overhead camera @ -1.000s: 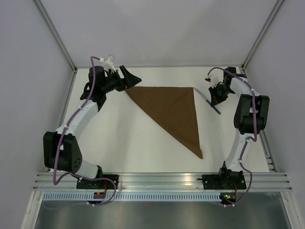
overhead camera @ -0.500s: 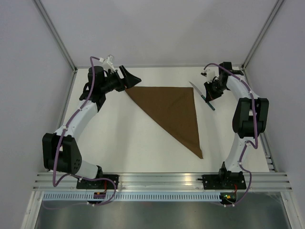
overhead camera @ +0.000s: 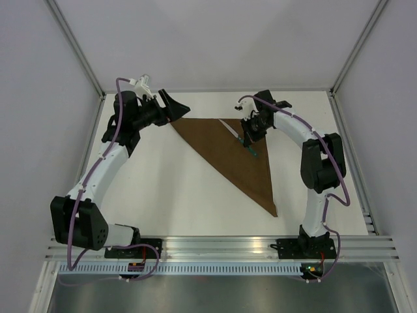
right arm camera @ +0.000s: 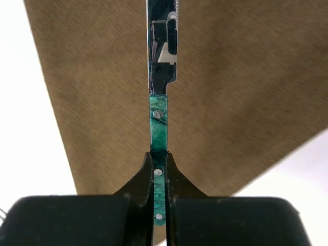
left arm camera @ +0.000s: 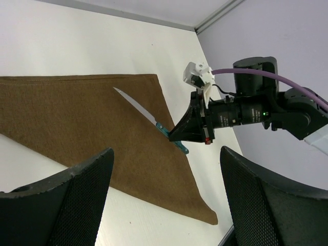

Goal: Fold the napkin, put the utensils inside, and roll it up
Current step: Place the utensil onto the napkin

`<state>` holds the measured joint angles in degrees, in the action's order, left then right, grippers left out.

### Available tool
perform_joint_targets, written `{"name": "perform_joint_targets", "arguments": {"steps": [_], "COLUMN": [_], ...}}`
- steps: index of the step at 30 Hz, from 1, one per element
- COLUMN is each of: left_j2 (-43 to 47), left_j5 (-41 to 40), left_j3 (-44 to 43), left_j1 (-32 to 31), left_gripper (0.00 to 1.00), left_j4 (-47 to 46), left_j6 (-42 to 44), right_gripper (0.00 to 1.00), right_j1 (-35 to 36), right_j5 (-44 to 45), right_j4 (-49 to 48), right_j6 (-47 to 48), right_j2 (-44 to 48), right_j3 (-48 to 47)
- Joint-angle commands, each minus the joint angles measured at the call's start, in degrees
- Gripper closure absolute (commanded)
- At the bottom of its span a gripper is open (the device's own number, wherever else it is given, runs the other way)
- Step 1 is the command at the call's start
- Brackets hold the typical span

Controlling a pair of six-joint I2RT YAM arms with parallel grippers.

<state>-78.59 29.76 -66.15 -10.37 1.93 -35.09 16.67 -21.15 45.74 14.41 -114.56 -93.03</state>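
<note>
Top external view shows the napkin (overhead camera: pixel 234 153) folded into a triangle on the far half of the table (overhead camera: pixel 163 189). One straight side runs along the far edge and the tip points toward the near right corner. A knife (overhead camera: pixel 230 126), teal-handled with a pale blade, now hangs over the cloth's far right part. A second ago it was held out beyond the napkin, close to the table's right edge. The right gripper (overhead camera: pixel 250 139) has swung it inward. In the right wrist view the jaws are pinched tight on the middle of the handle, with the blade pointing away over the brown fabric. Whether the knife already touches the cloth cannot be told from these angles. The left gripper (overhead camera: pixel 178 105) hovers at the napkin's far left corner, jaws spread wide and holding nothing, barely shifted over that second. With the fold apparently done and the knife brought over the cloth, the job looks to be in its middle step. The knife has yet to be laid down and let go, and rolling has not begun.
</note>
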Motion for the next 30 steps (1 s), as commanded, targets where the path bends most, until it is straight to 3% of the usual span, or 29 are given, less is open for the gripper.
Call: {"name": "perform_joint_targets", "arguments": {"steps": [1, 15, 30], "left_j2": [3.35, 6.69, 7.92], "left_j5": [-1.90, -2.69, -3.30], "left_j3": [-0.12, -0.03, 0.49], "left_j1": [-0.09, -0.17, -0.18], "left_gripper": [0.12, 0.12, 0.11], "left_j4": [2.10, 5.27, 6.86], "left_j6": [1.78, 2.57, 3.80], "right_gripper": [0.99, 1.00, 1.00], "right_j1": [2.22, 14.61, 18.05], "right_j5": [0.76, 5.50, 7.52], "right_j4": [-4.68, -13.56, -16.12], "right_j6": [-8.77, -16.26, -16.96], "right_j2": [1.71, -0.92, -3.74], "right_j3": [0.83, 3.38, 6.90]}}
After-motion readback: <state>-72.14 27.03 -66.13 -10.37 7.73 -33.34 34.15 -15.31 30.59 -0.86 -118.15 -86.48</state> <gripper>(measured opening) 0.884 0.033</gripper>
